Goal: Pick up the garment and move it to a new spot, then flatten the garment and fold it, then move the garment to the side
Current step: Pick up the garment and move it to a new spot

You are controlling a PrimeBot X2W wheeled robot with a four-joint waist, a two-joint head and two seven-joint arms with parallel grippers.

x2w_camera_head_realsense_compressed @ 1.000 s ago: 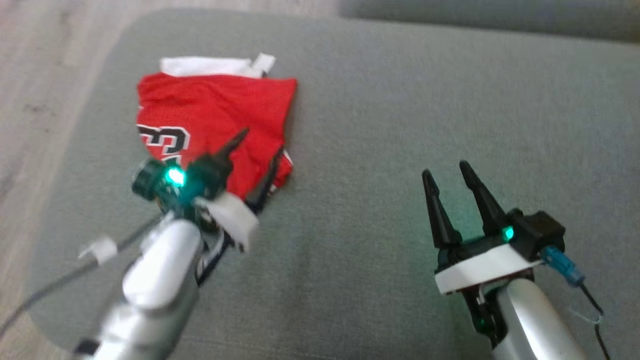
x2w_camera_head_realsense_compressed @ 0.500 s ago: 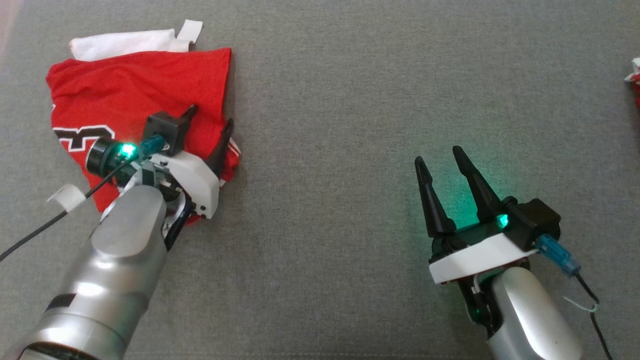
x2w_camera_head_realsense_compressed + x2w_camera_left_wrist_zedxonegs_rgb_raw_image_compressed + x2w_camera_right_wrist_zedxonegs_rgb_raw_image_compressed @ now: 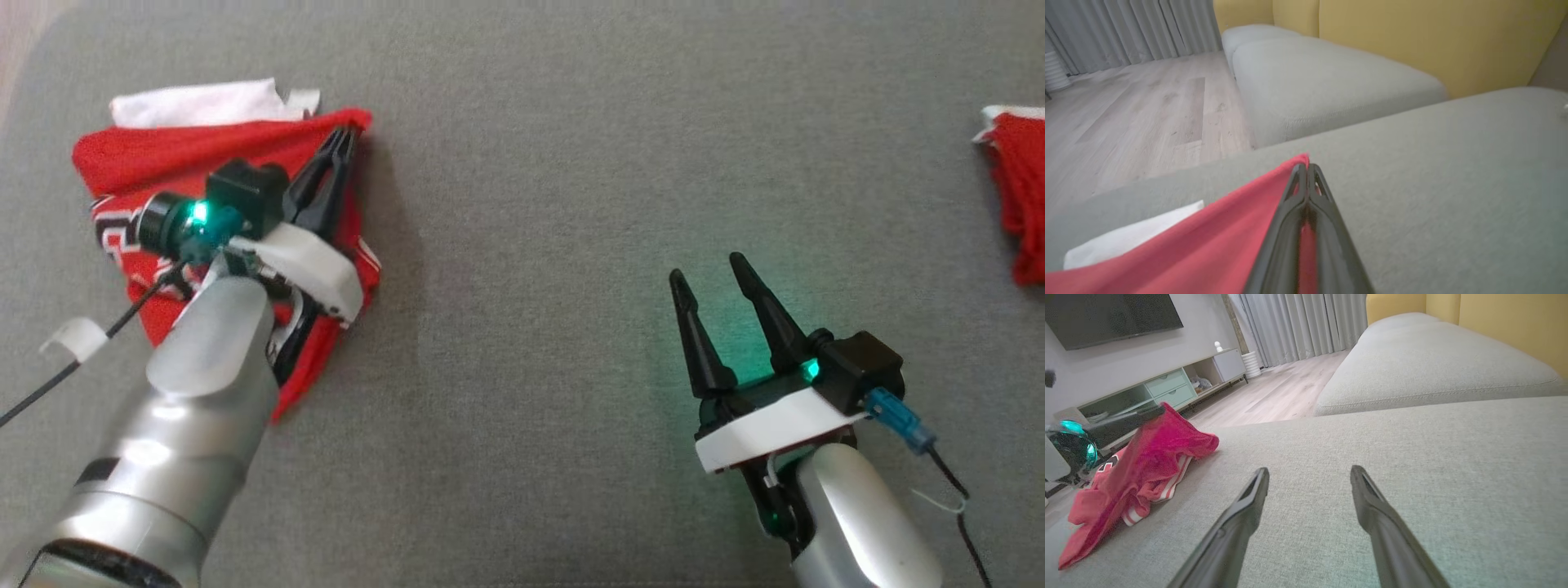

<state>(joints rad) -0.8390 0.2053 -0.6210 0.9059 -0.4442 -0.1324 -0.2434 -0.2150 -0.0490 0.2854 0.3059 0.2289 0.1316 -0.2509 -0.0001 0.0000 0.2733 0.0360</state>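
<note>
Step in hand, by my read: pick-up of garment, grip made, lift not yet done. Lift from left gripper (image 3: 349, 137) slowly and straight up until the low hem clears the couch (image 3: 531, 204), then carry toward open cushion at centre. Watch the pinch: only 1 corner caught, right at the fingertips, so a jerk could well pull it free. Avoid dragging across the cushion; fabric on fabric looks grabby. Check for a 2nd layer coming along.

Left gripper: pressed together, red corner of garment (image 3: 163, 155) clamped between the 2 fingers (image 3: 1286, 216), sliver of red poking past the tips in left wrist view. Corner held up and taut toward the tips; rest of garment bunched and drooping onto couch below the wrist, striped hem and part of a printed number visible. White cloth (image 3: 196, 102) just beyond the red, touching it; cannot tell whether same garment or separate.

Right gripper (image 3: 709, 269): spread wide, empty, low over bare couch, well apart from garment. Another red cloth (image 3: 1020, 204) at far right edge of head view, well apart from both grippers.
</note>
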